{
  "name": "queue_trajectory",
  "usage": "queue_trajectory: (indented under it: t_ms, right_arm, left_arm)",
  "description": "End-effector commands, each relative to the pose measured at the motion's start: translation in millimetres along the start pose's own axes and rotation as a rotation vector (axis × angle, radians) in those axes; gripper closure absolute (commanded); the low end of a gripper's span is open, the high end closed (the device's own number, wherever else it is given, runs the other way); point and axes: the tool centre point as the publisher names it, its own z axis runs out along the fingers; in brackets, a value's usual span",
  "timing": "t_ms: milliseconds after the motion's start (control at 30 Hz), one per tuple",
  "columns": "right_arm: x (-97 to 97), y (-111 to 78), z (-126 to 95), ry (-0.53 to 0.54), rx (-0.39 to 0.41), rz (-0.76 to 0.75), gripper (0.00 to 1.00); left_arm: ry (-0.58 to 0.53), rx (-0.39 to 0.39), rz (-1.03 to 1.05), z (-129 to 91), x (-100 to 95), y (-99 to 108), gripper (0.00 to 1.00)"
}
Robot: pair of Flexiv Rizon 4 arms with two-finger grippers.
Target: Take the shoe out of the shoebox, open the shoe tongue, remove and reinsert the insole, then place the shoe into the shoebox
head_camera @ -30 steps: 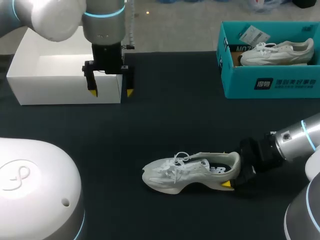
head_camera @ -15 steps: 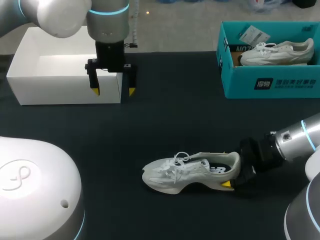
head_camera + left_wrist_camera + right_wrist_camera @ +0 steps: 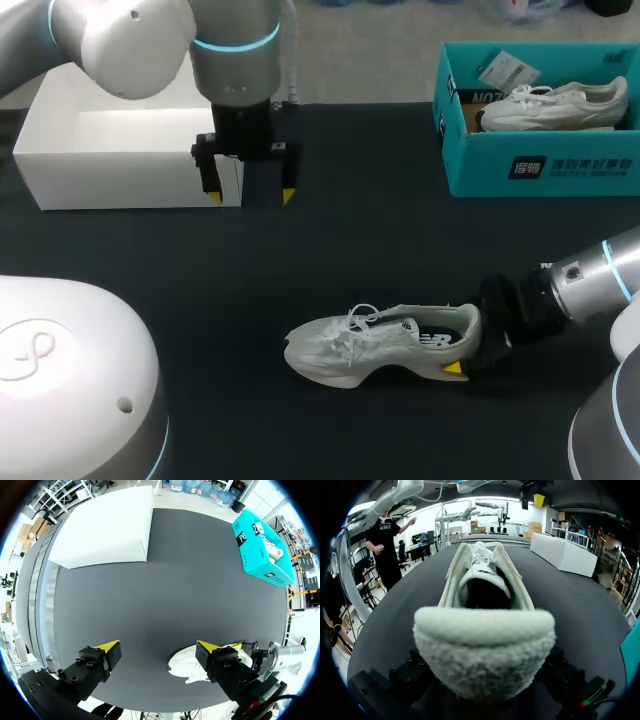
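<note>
Head view: the whole desk (image 3: 330,250) and both arms at once.
White box (image 3: 110,160): at 10 o'clock.
Left gripper (image 3: 251,195): at 11 o'clock, just beside the white box's corner, spread wide and holding nothing, well apart from the shoe.
Shoe (image 3: 370,345): out of its box, standing on its sole at 5 o'clock, toe toward 9, laces (image 3: 355,320) loose.
Right gripper (image 3: 468,348): clamped on the heel from 3 o'clock.
Shoebox (image 3: 540,170): teal, at 2 o'clock, with a second shoe (image 3: 555,105) inside.
Step in hand: probably opening the tongue. The left gripper should narrow, come down over the laces, pinch only the tongue's top edge and pull toward the toe while the heel is held firm.
Left wrist view: shows the shoe off to one finger's side, not between the two.
Right wrist view: looks down the shoe's mouth, with the tongue (image 3: 485,575) lying over the opening and the inside dark. The head view shows this too.
</note>
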Motion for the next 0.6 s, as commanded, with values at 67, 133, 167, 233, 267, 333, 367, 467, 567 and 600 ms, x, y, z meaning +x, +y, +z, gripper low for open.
queue_trajectory:
  t_ms: [67, 133, 167, 233, 267, 333, 367, 467, 567, 600]
  right_arm:
    - [0.5, -0.3, 2, -0.003, 0.005, 0.000, 1.00]
    - [0.5, -0.3, 2, -0.003, 0.005, 0.000, 1.00]
    - [0.5, -0.3, 2, -0.003, 0.005, 0.000, 1.00]
    - [0.5, -0.3, 2, -0.003, 0.005, 0.000, 1.00]
    - [0.5, -0.3, 2, -0.003, 0.005, 0.000, 1.00]
    - [0.5, -0.3, 2, -0.003, 0.005, 0.000, 1.00]
    - [0.5, -0.3, 2, -0.003, 0.005, 0.000, 1.00]
    - [0.5, -0.3, 2, -0.003, 0.005, 0.000, 1.00]
    - [0.5, -0.3, 2, -0.003, 0.005, 0.000, 1.00]
    - [0.5, -0.3, 2, -0.003, 0.005, 0.000, 1.00]
  left_arm:
    - [0.003, 0.048, 0.032, 1, 22.7, 23, 0.00]
    - [0.013, 0.047, 0.055, 1, 33.6, 29, 0.00]
    - [0.017, 0.050, 0.069, 2, 39.1, 31, 0.00]
    - [0.014, 0.052, 0.085, 3, 48.6, 37, 0.00]
    - [0.016, 0.055, 0.093, 4, 52.8, 39, 0.00]
    - [0.013, 0.059, 0.101, 5, 60.0, 45, 0.00]
    - [0.027, 0.060, 0.099, 6, 61.3, 47, 0.00]
    - [0.044, 0.053, 0.116, 11, 71.9, 57, 0.00]
    - [0.055, 0.046, 0.117, 20, 82.3, 67, 0.00]
    - [0.065, 0.037, 0.111, 23, 85.8, 71, 0.00]
